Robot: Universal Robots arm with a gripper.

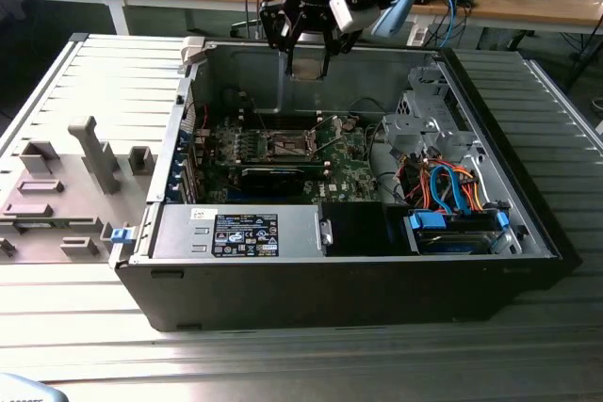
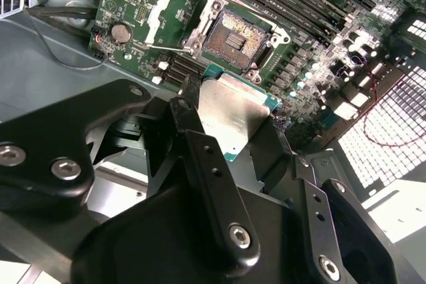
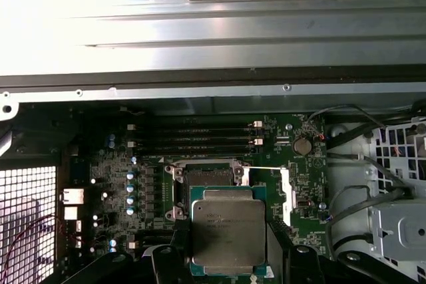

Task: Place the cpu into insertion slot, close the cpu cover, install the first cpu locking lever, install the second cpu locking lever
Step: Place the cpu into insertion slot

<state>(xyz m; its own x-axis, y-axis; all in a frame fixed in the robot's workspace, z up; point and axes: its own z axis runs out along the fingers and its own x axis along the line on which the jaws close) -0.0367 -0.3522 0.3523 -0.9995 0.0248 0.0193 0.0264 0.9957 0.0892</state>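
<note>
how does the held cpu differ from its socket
Pose: the flat square cpu with a dull silver-grey metal top is clamped in the black gripper, off the board; the square dark insertion slot with a silvery rim sits fixed in the green circuit board.
Look: the cpu is a pale metal plate; the insertion slot is a dark, empty recess.
Both are square, similar in footprint.

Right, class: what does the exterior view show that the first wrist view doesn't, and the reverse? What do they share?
Exterior view: the grey power-supply box, blue and orange cables, a grey moulded panel. First wrist view: a round silver coin battery and white mesh grille. Both: the green circuit board, the dark square insertion slot, and the silver-grey square cpu held in the gripper.
</note>
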